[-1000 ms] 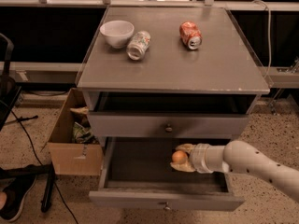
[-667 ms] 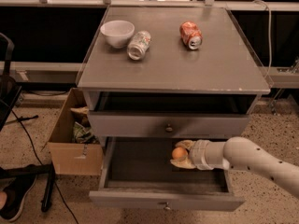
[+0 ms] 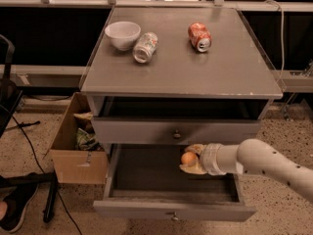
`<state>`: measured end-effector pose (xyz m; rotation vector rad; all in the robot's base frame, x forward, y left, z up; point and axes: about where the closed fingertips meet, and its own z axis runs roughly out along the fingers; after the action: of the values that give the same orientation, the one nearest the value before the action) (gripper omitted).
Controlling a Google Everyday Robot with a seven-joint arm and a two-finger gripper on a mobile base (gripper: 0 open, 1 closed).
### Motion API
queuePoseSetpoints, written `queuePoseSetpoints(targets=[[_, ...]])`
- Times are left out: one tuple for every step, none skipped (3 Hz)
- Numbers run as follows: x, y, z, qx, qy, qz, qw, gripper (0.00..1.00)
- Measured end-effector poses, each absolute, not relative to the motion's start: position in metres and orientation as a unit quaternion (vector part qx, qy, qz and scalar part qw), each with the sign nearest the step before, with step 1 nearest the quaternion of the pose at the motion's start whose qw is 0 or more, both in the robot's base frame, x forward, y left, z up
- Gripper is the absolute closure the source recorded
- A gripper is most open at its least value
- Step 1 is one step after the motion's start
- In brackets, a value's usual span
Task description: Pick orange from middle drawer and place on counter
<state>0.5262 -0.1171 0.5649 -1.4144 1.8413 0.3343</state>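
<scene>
Speckled floor [image 3: 286, 131] runs under a grey table [image 3: 195, 77], with a dark wall and a pale ledge behind it. On the table top, toward the back left, a white bowl [image 3: 122, 35] stands upright. Just beside it to the right a silver-green can [image 3: 145, 47] lies on its side. Well apart from those, toward the back right, a crushed orange-red can [image 3: 199, 36] also lies on its side.

Below the top, an upper drawer [image 3: 142, 130] shows its grey front and a small round knob [image 3: 176, 134], but none of its floor. Under that, the middle drawer [image 3: 146, 173] is pulled out, its dark floor and low grey walls in plain sight.

My white arm [image 3: 264, 160] reaches in from the right over that drawer. My hand [image 3: 190, 159] is inside it, toward the right and close under the upper drawer's front. Its pale fingers [image 3: 194, 148] are closed around the orange [image 3: 188, 158], one above it and one below, so the fruit is gripped between them. The orange is over the drawer's floor, raised off it.

Left of the table an open cardboard box [image 3: 78, 155] sits on the floor with crumpled wrappers inside. A dark shoe [image 3: 14, 204] and some black cables lie at the far left.
</scene>
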Motion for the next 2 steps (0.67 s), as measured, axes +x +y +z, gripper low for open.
queuePoseSetpoints(targets=[[0.526, -0.122, 0.608, -0.562, 0.717, 0.139, 0.389, 1.00], [0.517, -0.126, 0.672, -0.569, 0.709, 0.149, 0.389, 1.00]])
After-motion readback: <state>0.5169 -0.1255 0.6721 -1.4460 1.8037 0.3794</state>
